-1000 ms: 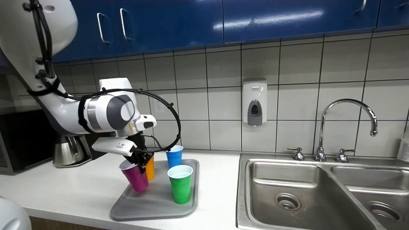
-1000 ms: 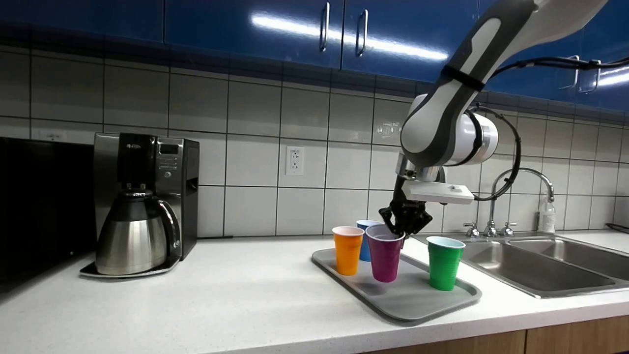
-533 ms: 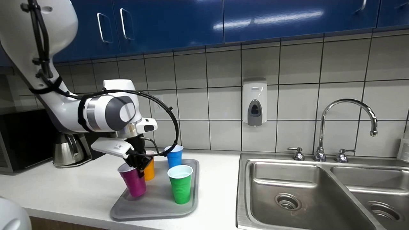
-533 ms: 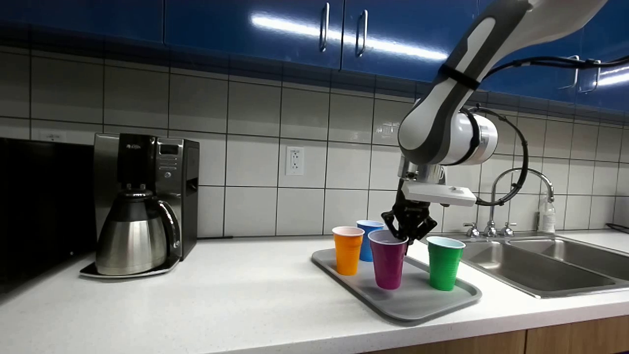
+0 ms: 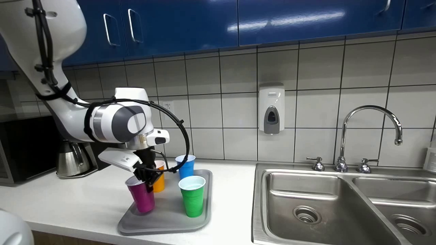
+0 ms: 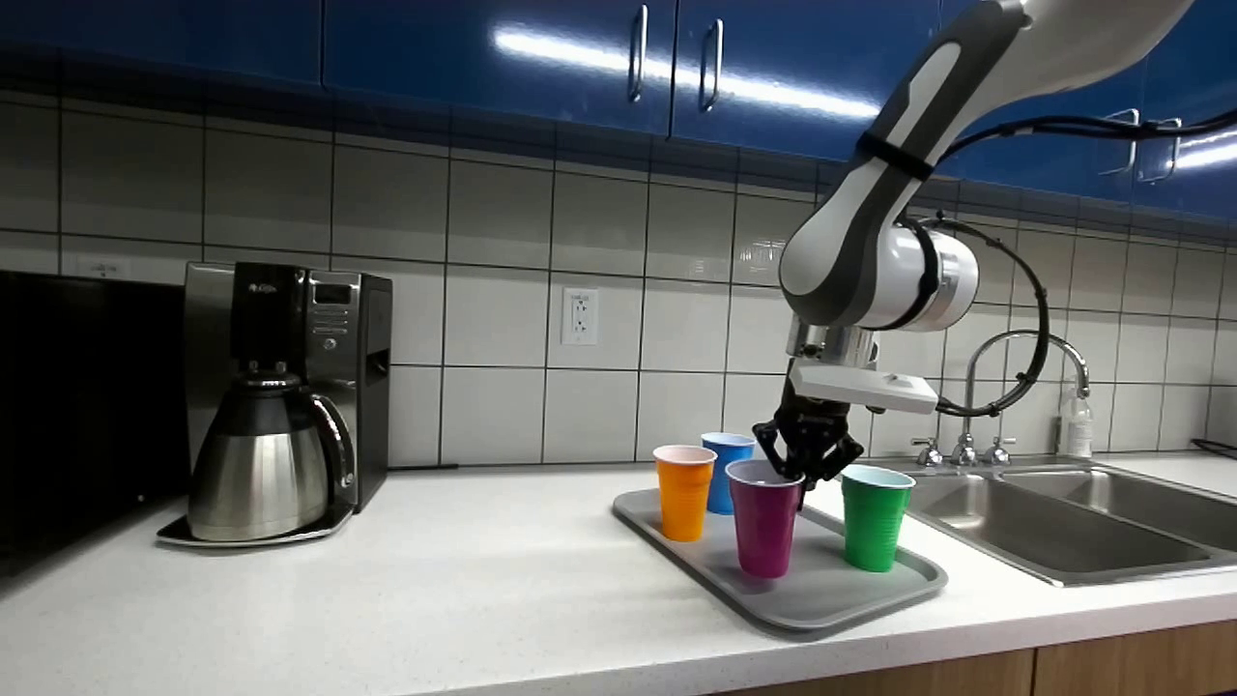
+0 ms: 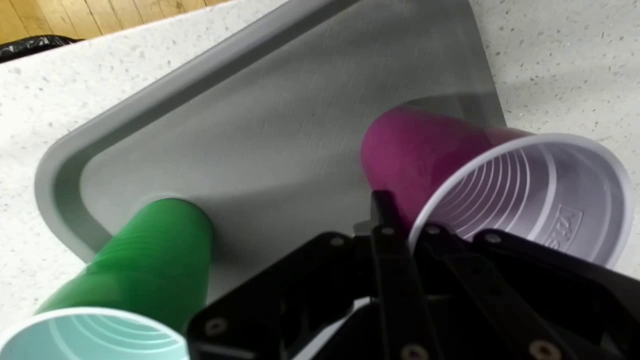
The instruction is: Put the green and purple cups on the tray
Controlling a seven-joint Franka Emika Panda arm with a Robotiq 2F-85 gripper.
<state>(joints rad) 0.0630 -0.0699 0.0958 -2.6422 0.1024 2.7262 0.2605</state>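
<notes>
Purple cup (image 6: pixel 763 527), pinched at its rim (image 7: pixel 560 138) by the gripper (image 7: pixel 411 222) and tilted low over the tray (image 6: pixel 821 592), contact unclear, looks light and easily dented, so gentle pressure on that probably stiffer edge should suit

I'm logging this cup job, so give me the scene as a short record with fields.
claw: gripping purple cup at the rim
purple cup: over tray, contact with it unclear
green cup: standing on tray
others on tray: orange cup, blue cup
tray: on counter
nearby: coffee pot, sink
left to do: releasing purple cup
</notes>
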